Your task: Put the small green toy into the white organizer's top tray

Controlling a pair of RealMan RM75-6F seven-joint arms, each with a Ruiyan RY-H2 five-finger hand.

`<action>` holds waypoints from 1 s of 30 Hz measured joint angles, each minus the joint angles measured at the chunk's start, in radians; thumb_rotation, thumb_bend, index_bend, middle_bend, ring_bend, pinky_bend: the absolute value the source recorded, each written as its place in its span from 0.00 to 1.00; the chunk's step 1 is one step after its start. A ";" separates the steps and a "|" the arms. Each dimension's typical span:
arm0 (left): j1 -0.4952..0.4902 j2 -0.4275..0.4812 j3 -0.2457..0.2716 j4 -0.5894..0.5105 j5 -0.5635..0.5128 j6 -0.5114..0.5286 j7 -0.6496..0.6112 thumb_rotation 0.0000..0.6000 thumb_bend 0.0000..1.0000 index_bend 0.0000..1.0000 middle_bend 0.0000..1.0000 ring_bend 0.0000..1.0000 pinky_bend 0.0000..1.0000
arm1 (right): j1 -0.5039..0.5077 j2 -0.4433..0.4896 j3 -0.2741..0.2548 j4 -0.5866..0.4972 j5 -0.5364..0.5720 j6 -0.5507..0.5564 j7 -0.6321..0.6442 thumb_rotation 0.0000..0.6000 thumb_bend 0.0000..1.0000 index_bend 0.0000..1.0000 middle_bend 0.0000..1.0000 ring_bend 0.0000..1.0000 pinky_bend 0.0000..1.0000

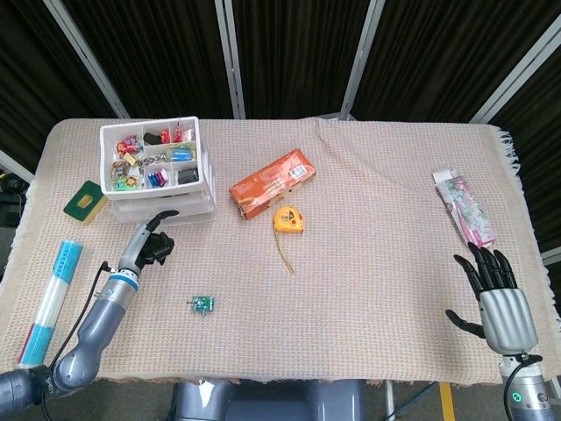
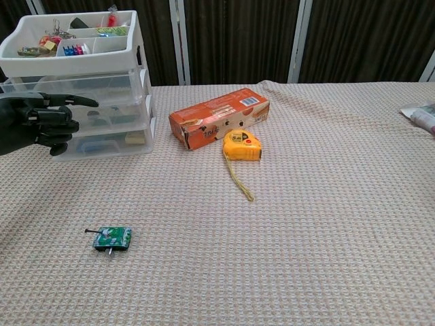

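Now the left hand [image 2: 37, 122] pulls open a drawer of the white organizer [image 2: 88, 102], fingers curled in. The right hand [image 1: 500, 294] rests open, fingers spread. The small green toy [image 2: 112, 238] lies untouched.

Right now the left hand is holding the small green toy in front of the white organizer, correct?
Not quite. The left hand is in front of the white organizer, but is pulling open a drawer; the chest view shows the small green toy lying on the tablecloth.
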 measured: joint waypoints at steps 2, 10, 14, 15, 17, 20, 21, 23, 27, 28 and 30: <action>0.011 0.008 0.010 -0.007 0.015 0.003 -0.006 1.00 0.93 0.34 0.93 0.86 0.75 | 0.000 0.000 0.000 0.000 0.001 0.000 0.000 1.00 0.01 0.14 0.00 0.00 0.00; 0.055 0.046 0.071 -0.041 0.116 0.027 0.005 1.00 0.93 0.27 0.90 0.84 0.75 | 0.000 0.000 0.001 -0.003 0.002 -0.001 -0.001 1.00 0.01 0.14 0.00 0.00 0.00; 0.079 0.066 0.105 -0.057 0.197 0.072 0.033 1.00 0.93 0.21 0.90 0.84 0.75 | -0.001 0.000 0.001 -0.003 0.002 0.001 -0.003 1.00 0.01 0.14 0.00 0.00 0.00; 0.084 0.070 0.113 -0.059 0.225 0.092 0.049 1.00 0.93 0.19 0.91 0.84 0.75 | -0.001 0.000 0.001 -0.003 0.002 0.001 -0.003 1.00 0.01 0.14 0.00 0.00 0.00; 0.093 0.074 0.126 -0.059 0.279 0.134 0.086 1.00 0.93 0.16 0.92 0.85 0.75 | -0.001 -0.001 0.000 -0.003 0.002 0.000 -0.004 1.00 0.01 0.14 0.00 0.00 0.00; 0.106 0.080 0.147 -0.057 0.395 0.233 0.176 1.00 0.93 0.15 0.93 0.86 0.76 | 0.000 -0.001 0.001 -0.004 0.002 -0.002 -0.005 1.00 0.01 0.14 0.00 0.00 0.00; 0.110 0.084 0.153 -0.059 0.441 0.276 0.223 1.00 0.93 0.16 0.93 0.86 0.76 | 0.000 -0.001 0.000 -0.004 0.002 -0.001 -0.006 1.00 0.01 0.14 0.00 0.00 0.00; 0.113 0.094 0.160 -0.064 0.491 0.328 0.300 1.00 0.93 0.16 0.93 0.86 0.76 | -0.001 -0.001 0.000 -0.005 0.001 -0.001 -0.007 1.00 0.01 0.14 0.00 0.00 0.00; 0.110 0.130 0.162 -0.104 0.508 0.373 0.495 1.00 0.94 0.19 0.95 0.88 0.76 | -0.001 -0.001 0.000 -0.006 0.002 -0.001 -0.007 1.00 0.01 0.14 0.00 0.00 0.00; 0.107 0.140 0.160 -0.118 0.499 0.376 0.533 1.00 0.94 0.20 0.95 0.88 0.76 | -0.001 -0.001 0.000 -0.006 0.003 -0.002 -0.007 1.00 0.01 0.14 0.00 0.00 0.00; 0.098 0.160 0.153 -0.145 0.458 0.376 0.605 1.00 0.94 0.23 0.96 0.88 0.76 | -0.001 0.000 0.000 -0.006 0.003 -0.002 -0.007 1.00 0.01 0.14 0.00 0.00 0.00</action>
